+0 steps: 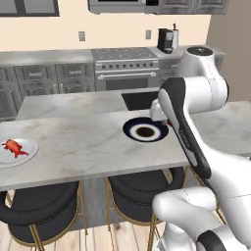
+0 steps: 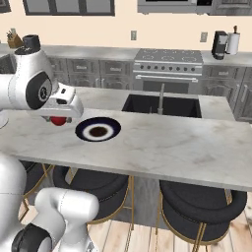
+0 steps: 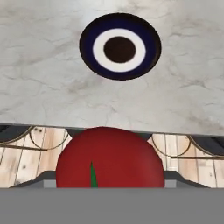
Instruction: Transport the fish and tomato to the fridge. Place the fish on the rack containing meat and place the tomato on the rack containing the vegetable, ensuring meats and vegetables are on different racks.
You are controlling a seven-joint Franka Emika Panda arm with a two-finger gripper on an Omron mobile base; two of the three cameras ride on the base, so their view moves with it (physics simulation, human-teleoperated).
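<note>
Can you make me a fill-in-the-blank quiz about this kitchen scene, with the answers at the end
1. The gripper is shut on the ____.
2. The fish lies on a ____ plate.
3. The dark blue plate on the counter has nothing on it and sits in front of the ____.
Answers: tomato; white; sink

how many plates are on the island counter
2: a white plate holding the fish at the counter's left end, and a dark blue-rimmed plate mid-counter beside the hand.
</note>
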